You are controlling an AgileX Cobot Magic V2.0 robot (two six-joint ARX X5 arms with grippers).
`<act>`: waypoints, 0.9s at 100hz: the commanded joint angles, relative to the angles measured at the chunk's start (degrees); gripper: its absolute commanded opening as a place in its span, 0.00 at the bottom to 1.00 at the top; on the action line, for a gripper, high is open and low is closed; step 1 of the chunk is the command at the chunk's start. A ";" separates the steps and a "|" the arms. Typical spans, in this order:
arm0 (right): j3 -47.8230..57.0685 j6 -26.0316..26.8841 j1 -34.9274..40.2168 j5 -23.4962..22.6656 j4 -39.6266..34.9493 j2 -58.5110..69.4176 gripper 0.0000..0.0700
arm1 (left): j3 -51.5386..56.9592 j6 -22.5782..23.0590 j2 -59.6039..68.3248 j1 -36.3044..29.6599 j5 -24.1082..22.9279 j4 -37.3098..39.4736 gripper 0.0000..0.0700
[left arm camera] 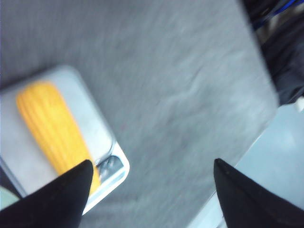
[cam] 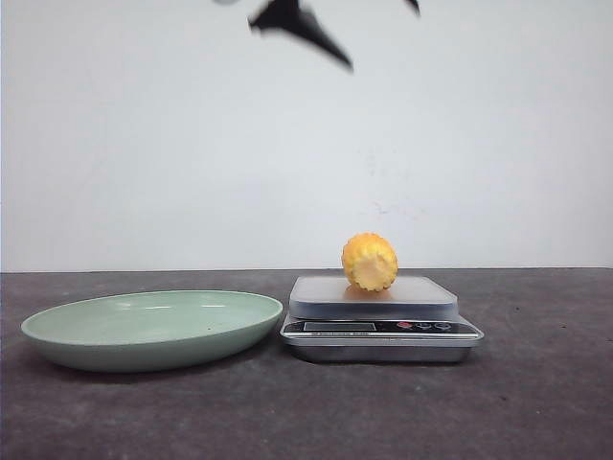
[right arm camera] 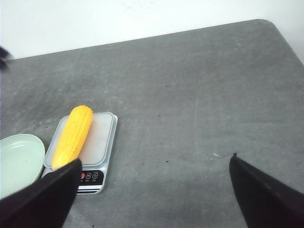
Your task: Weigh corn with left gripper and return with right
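Observation:
The corn (cam: 369, 261), a yellow-orange cob, lies on the platform of a silver kitchen scale (cam: 383, 331) right of the table's centre, and nothing touches it. In the left wrist view, which is motion-blurred, the corn (left arm camera: 50, 123) lies lengthwise on the scale (left arm camera: 90, 118). My left gripper (left arm camera: 152, 164) is open, high above and to one side of the scale, holding nothing. The right wrist view shows the corn (right arm camera: 73, 135) on the scale (right arm camera: 99, 137) from farther off. My right gripper (right arm camera: 156, 159) is open and empty over bare table.
A pale green plate (cam: 144, 331) sits just left of the scale, also seen as the plate (right arm camera: 19, 159) in the right wrist view. Blurred black arm parts (cam: 302, 29) hang at the top of the front view. A white wall stands behind the dark grey table (cam: 536, 383).

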 commanded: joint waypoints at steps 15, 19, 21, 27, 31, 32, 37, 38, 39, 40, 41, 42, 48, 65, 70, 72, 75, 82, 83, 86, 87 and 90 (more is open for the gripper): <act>0.81 -2.12 -0.07 0.04 0.79 0.44 0.88 | 21.33 2.58 0.70 -0.26 0.09 -3.61 0.68; 0.81 -2.45 -0.07 0.04 0.76 0.44 0.88 | 24.63 2.54 0.39 -0.26 0.07 -3.61 0.68; 0.81 -2.60 -0.07 0.04 0.76 0.44 0.88 | 26.23 2.56 0.24 -0.26 0.00 -3.61 0.68; 0.81 -3.28 -0.07 0.02 0.74 0.44 0.88 | 28.81 2.58 -0.87 -0.28 -0.26 -3.54 0.68; 0.81 -3.63 -0.07 0.02 0.74 0.44 0.88 | 28.70 2.78 -2.67 -0.26 -0.90 -3.58 0.67; 0.81 -3.67 -0.07 0.02 0.72 0.44 0.88 | 28.70 2.86 -2.86 -0.26 -1.07 -3.58 0.67; 0.81 -3.87 -0.07 0.02 0.74 0.44 0.88 | 28.74 2.84 -4.57 -0.28 -1.75 -3.69 0.67; 0.81 -3.91 -0.07 0.02 0.72 0.44 0.88 | 28.74 2.84 -4.90 -0.28 -1.77 -3.69 0.67; 0.81 -3.93 -0.07 0.02 0.70 0.44 0.88 | 28.74 2.86 -5.22 -0.28 -1.79 -3.69 0.67; 0.81 -3.98 -0.07 0.02 0.70 0.44 0.88 | 28.74 2.86 -5.55 -0.28 -1.81 -3.69 0.67; 0.81 -4.04 -0.07 0.02 0.70 0.44 0.88 | 28.74 2.86 -5.86 -0.28 -1.84 -3.69 0.67; 0.81 -4.15 -0.07 0.02 0.70 0.44 0.88 | 28.74 2.86 -6.19 -0.28 -1.88 -3.69 0.67; 0.81 -4.90 -0.07 -0.15 0.57 0.44 0.88 | 28.74 2.97 -7.91 -0.26 -2.34 -3.69 0.67; 0.81 -5.55 -0.07 -0.20 0.55 0.44 0.88 | 28.74 2.99 -12.35 -0.22 -5.62 -3.72 0.61; 0.81 -6.16 -0.07 -0.28 0.55 0.44 0.88 | 28.74 2.99 -13.60 -0.22 -6.19 -3.76 0.45; 0.81 -6.45 -0.07 -0.42 0.55 0.44 0.88 | 28.74 3.04 -14.12 -0.24 -6.16 -3.78 0.36; 0.81 -6.75 -0.07 -0.55 0.52 0.44 0.88 | 28.74 3.02 -14.84 -0.24 -6.12 -3.80 0.18; 0.81 -7.39 0.00 -0.66 0.55 0.44 0.88 | 28.72 2.97 -16.63 -0.24 -6.14 -3.83 0.02; 0.81 -7.43 0.02 -0.66 0.52 0.44 0.88 | 28.72 2.95 -16.90 -0.24 -6.14 -3.83 0.02; 0.81 -7.52 0.11 -0.63 0.52 0.44 0.88 | 28.72 2.78 -17.64 -0.24 -6.14 -3.85 0.02; 0.81 -7.50 0.15 -0.63 0.55 0.44 0.88 | 28.72 2.67 -17.90 -0.24 -6.16 -3.85 0.02; 0.81 -7.50 0.35 -0.63 0.57 0.44 0.88 | 28.72 2.27 -18.75 -0.24 -6.14 -3.89 0.02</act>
